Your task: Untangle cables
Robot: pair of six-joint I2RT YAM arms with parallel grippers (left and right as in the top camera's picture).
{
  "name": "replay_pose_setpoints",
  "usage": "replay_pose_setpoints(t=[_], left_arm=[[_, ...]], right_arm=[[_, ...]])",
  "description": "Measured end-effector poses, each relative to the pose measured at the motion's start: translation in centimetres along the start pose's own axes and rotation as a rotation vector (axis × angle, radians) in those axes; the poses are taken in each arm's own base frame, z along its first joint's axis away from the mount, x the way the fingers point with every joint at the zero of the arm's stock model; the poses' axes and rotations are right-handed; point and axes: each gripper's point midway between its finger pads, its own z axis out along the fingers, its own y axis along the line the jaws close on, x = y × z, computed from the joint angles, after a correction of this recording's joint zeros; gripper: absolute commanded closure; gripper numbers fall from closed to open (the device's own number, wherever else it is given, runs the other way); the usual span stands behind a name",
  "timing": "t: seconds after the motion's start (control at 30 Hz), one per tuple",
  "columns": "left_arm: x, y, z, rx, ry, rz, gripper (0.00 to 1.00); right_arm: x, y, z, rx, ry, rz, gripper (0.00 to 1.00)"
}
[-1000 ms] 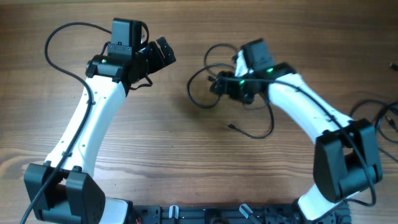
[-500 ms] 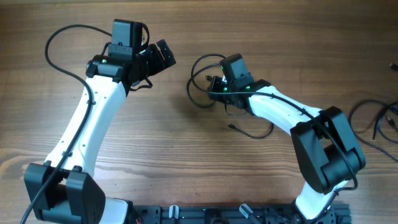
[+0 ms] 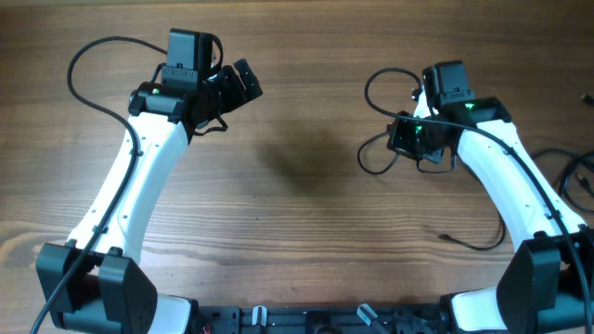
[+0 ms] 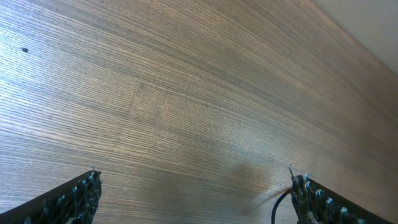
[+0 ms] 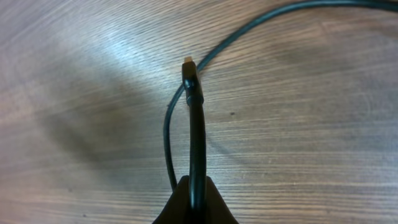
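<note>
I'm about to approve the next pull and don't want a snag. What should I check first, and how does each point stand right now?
1. Grip: the right gripper is shut on the cable: ok.
2. Plug end: the plug sticks out free past the grip: ok.
3. Helper: the left gripper is open and empty: ok.
4. Slack: not ok; loops lie around the right gripper in the overhead view.
5. Held cable separate from the other cables at the right edge of the table: cannot tell from these views.
</note>
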Motion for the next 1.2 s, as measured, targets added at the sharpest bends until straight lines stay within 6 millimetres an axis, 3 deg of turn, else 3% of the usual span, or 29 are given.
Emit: replay_pose_setpoints(t=[0.1,0.17,0.23,0.27,0.3,0.4,0.47,0.53,0.67,0.8,0.97,1.0,1.07,1.13,1.2], left_arm=[[0.0,0.0,0.0,0.001,-0.002,0.0,0.0],[0.0,0.0,0.0,0.001,-0.001,0.0,0.0],[-0.1,0.0,0.0,0.002,-0.002,0.001,0.0],[0.0,0.0,0.0,0.001,-0.002,0.0,0.0],[0.0,0.0,0.0,-0.001,0.001,0.0,0.0],[0.0,0.0,0.0,-0.002,0.002,0.0,0.0],[0.0,0.0,0.0,-0.001,0.002,0.0,0.0],[0.1,0.0,0.0,-0.002,0.002,0.0,0.0],[0.0,0.0,0.0,-0.001,0.001,0.0,0.0],[0.0,0.0,0.0,0.0,0.0,0.0,0.0],[-0.1,0.0,0.0,-0.001,-0.004,0.0,0.0],[-0.1,0.0,0.0,-0.002,-0.003,0.0,0.0],[-0.1,0.0,0.0,-0.001,-0.004,0.0,0.0],[-0.1,0.0,0.0,-0.001,-0.005,0.0,0.0],[-0.1,0.0,0.0,-0.001,-0.004,0.0,0.0]], right_arm=[[-1.8,2.5,-2.0,-0.1,-0.033,-0.099,0.96],[-6.5,5.3,-6.7,-0.182,-0.177,-0.153,0.96],[-11.8,6.6,-13.8,-0.237,-0.385,-0.174,0.96],[-14.2,6.2,-17.7,-0.241,-0.498,-0.164,0.96],[-17.3,3.8,-23.7,-0.199,-0.669,-0.113,0.96],[-21.1,-3.6,-34.7,-0.064,-0.995,0.041,0.96],[-21.6,-7.4,-38.2,0.006,-1.103,0.109,0.96],[-21.6,-11.0,-39.9,0.103,-1.162,0.178,0.96],[-22.0,-14.5,-44.0,0.324,-1.318,0.213,0.96],[-22.2,-15.2,-51.0,0.454,-1.607,0.26,0.96],[-21.1,-13.0,-59.0,0.415,-1.974,0.249,0.96],[-20.9,-12.6,-60.0,0.387,-2.031,0.248,0.95],[-21.9,-12.9,-59.9,0.347,-2.067,0.263,0.96],[-25.9,-15.2,-55.3,0.343,-1.945,0.288,0.95],[-30.4,-17.8,-47.1,0.342,-1.708,0.288,0.96]])
